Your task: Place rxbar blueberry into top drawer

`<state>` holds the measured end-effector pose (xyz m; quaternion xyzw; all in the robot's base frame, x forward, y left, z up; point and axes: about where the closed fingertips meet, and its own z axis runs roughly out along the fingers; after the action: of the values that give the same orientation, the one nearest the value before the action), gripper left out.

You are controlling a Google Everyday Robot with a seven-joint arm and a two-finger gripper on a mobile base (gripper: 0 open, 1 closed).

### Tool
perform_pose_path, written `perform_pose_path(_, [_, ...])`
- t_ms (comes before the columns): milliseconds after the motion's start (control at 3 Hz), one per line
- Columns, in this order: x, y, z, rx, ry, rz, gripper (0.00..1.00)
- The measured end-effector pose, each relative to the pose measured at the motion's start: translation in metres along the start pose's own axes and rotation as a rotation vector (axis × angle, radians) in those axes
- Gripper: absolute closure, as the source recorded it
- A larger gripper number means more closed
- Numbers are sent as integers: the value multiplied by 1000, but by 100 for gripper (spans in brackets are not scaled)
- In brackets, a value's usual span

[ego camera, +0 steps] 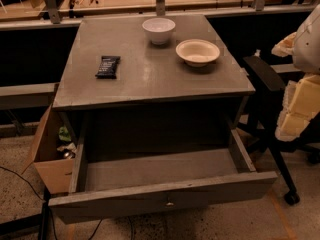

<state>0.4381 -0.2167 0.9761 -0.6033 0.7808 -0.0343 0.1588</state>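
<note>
The rxbar blueberry [108, 66] is a small dark wrapper with white text. It lies flat on the left part of the grey cabinet top [150, 79]. The top drawer [165, 198] is pulled wide open below the top, its grey floor bare, with a small metal knob [170, 203] at the centre of its front panel. My gripper is open at the right edge of the view. A white rounded shape [309, 36] at the right edge is part of it.
A white bowl [159, 30] and a cream bowl [197, 52] stand at the back right of the cabinet top. A brown cardboard box [47, 156] sits on the floor at the left. A black office chair [267, 84] stands at the right.
</note>
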Motion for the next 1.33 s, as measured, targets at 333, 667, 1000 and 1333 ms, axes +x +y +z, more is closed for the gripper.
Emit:
perform_pose_path(333, [0, 0, 0, 0, 0, 0, 0])
perform_pose_path(667, [-13, -10, 6, 24, 11, -107, 0])
perform_pose_path(1000, [-49, -31, 28, 33, 57, -384, 0])
perform_pose_path(1333, [-93, -46, 56, 8, 83, -665, 0])
